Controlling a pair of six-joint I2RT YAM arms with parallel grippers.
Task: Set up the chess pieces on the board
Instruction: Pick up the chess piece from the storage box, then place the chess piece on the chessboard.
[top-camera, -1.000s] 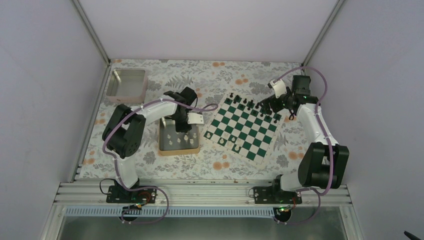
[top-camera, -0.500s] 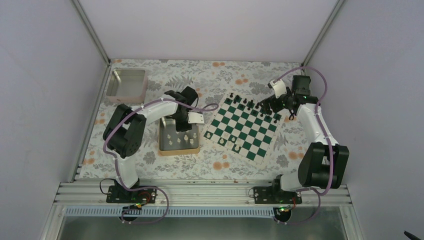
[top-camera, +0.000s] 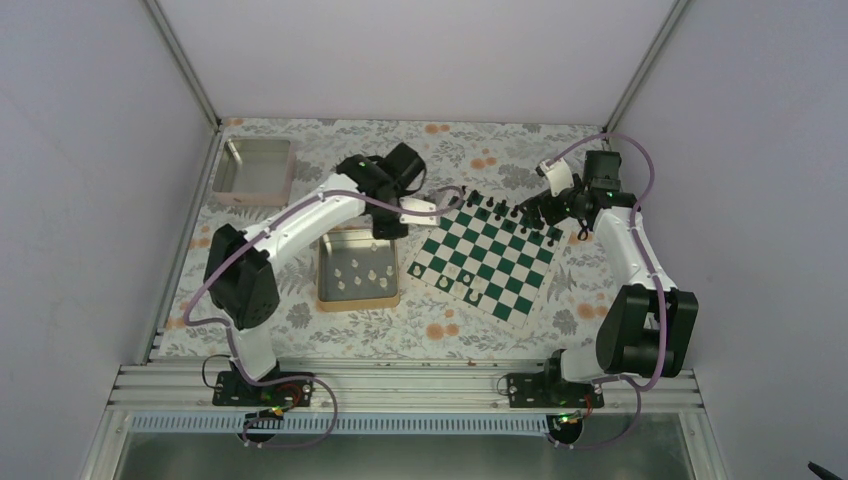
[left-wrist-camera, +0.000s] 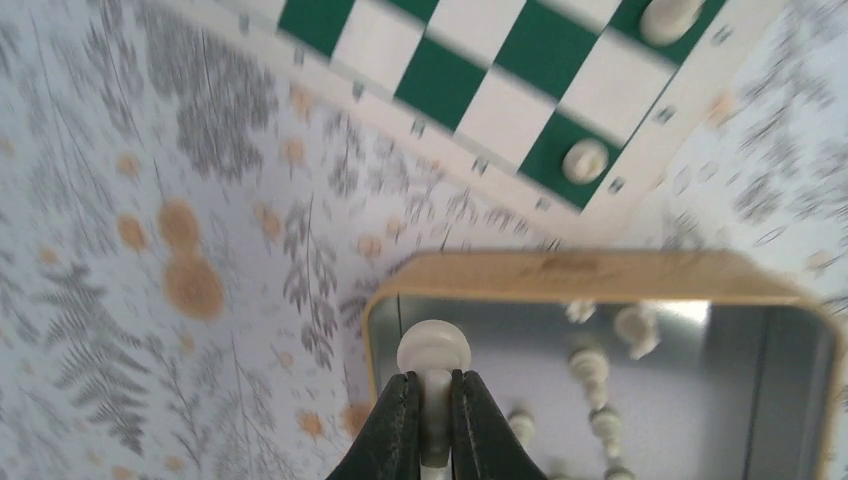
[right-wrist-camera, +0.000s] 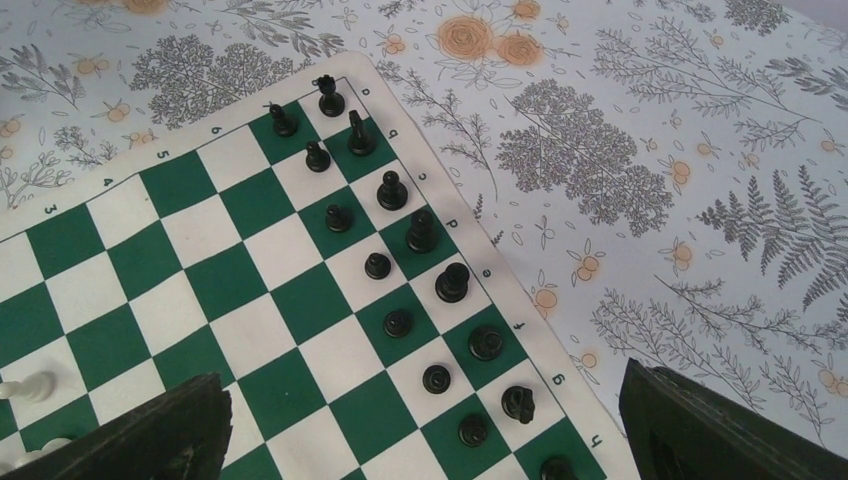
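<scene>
My left gripper (left-wrist-camera: 433, 398) is shut on the stem of a white pawn (left-wrist-camera: 433, 350) and holds it above the far right corner of the gold-rimmed tin (left-wrist-camera: 570, 275). In the top view this gripper (top-camera: 388, 230) hangs over the tin's far edge, left of the green and white board (top-camera: 490, 255). Several white pieces (top-camera: 362, 272) lie in the tin. Several white pieces (left-wrist-camera: 585, 160) stand on the board's near-left side. My right gripper (right-wrist-camera: 425, 440) is open and empty above the board's far-right side (top-camera: 530, 212), over the two rows of black pieces (right-wrist-camera: 420, 232).
A pinkish square tray (top-camera: 255, 170) sits at the far left. The tin (top-camera: 357, 270) stands just left of the board. A flowered cloth (top-camera: 450, 150) covers the table. Grey walls close in both sides.
My left gripper has lifted out of the tin and moved away from the bases and to the right, now holding a white pawn. The right arm has not moved.
</scene>
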